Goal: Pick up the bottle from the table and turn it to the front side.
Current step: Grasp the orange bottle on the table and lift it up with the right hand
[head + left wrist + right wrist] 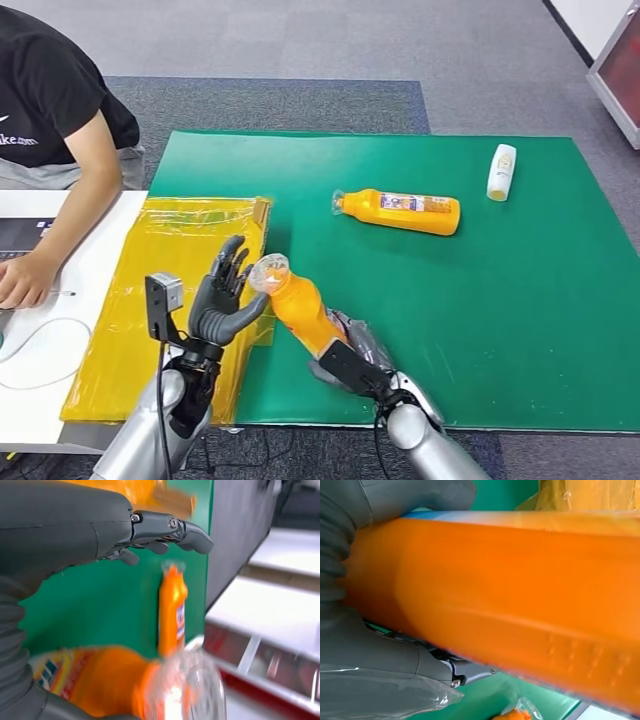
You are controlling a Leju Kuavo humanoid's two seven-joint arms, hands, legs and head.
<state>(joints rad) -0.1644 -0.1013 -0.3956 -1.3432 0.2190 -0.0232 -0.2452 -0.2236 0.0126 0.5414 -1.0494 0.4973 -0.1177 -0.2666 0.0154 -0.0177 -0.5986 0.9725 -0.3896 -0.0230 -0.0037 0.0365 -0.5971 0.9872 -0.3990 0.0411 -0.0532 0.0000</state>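
From the head view I see my right hand (351, 362) clamped around the lower body of an orange plastic bottle (302, 310) with a clear cap end, held up off the green mat (528, 300) that covers the table. The bottle's long axis tilts up and away to my left, so its clear top points toward my left hand (223, 300), which waits just beside that top with its fingers (230, 262) spread apart and holding nothing. In the left wrist view the clear top looms blurred and close below the spread fingers, not touching them as far as I can tell. The right wrist view shows the orange body running lengthwise across my palm, the thumb on one side and darker fingers on the other.

I judge the bottle is picked up and the turn to its front side is not yet finished; since the left hand is the nearer to the free end, it is placed to take that end for the turn.

A second orange bottle (398, 212) lies flat farther out on the mat, a small white bottle (501, 171) beyond it, and a flat cardboard piece wrapped in yellow tape sits under my left hand. A person's arm (68, 215) rests on the white table at the left.
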